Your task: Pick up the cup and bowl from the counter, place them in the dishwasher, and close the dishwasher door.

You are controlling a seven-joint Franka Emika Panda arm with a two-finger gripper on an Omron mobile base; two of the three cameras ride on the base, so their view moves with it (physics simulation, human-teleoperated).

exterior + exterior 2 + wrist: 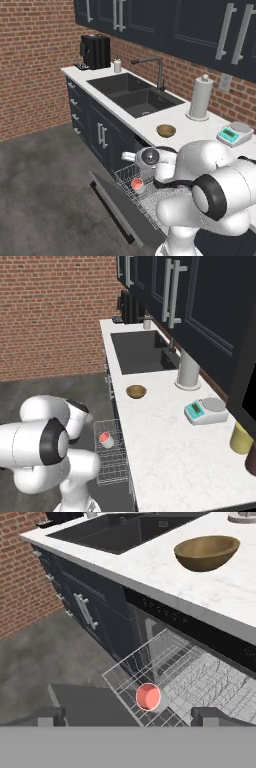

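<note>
Dark, blocky finger tips of the gripper [127,716] rise at the bottom corners of the hand view, spread wide apart with nothing between them. Just above that gap, low in the middle of the frame, the cup [148,696] leans tilted on its side in the near corner of the thin white wire rack [200,684], its round red inside facing the camera. The rack juts out of the dishwasher [200,639], a dark opening under the slab, and the flat dark dishwasher door [85,704] lies dropped open at the lower left. In the left base view the white, rounded arm fills the lower right, the cup [137,185] sitting in the rack [132,175] at lower centre, above the lowered door [117,207]. On the pale marble-like counter [145,125], right of centre, rests the bowl [166,131], shallow, round and wood-brown; the hand view shows it at the upper right [206,552]. Beyond it stand a tall white paper-towel roll [200,98] and a small teal kitchen scale [234,133], with a dark double sink [134,93] and a slim curved tap [155,70] toward the upper left, before a rough red brick wall [30,65].
</note>
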